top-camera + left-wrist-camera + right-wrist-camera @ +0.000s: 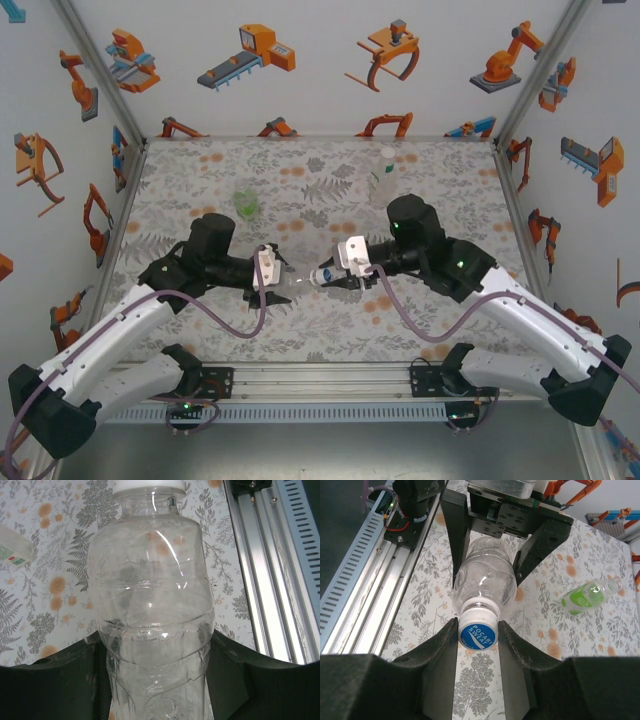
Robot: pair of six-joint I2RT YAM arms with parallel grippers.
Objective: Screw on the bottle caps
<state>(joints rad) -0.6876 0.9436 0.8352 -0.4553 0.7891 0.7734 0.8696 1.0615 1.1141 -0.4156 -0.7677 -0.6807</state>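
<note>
Left gripper (490, 555) clamps the clear bottle (150, 605) around its body, holding it sideways well above the table (200, 180), near the middle. Right gripper (478, 626) pinches tight on the cap (478, 635) at the neck. What matters now: cap square on the threads, the twist running along the bottle's axis, and a firm left grip so the body can't spin.

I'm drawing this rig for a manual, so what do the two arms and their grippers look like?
The left arm and right arm match: white shells on the lower links, black joints and upper links. A purplish cable loops along each. Green lights glow on the right arm's joints. The left gripper and right gripper are black, two-fingered, each with a pale block behind.
</note>
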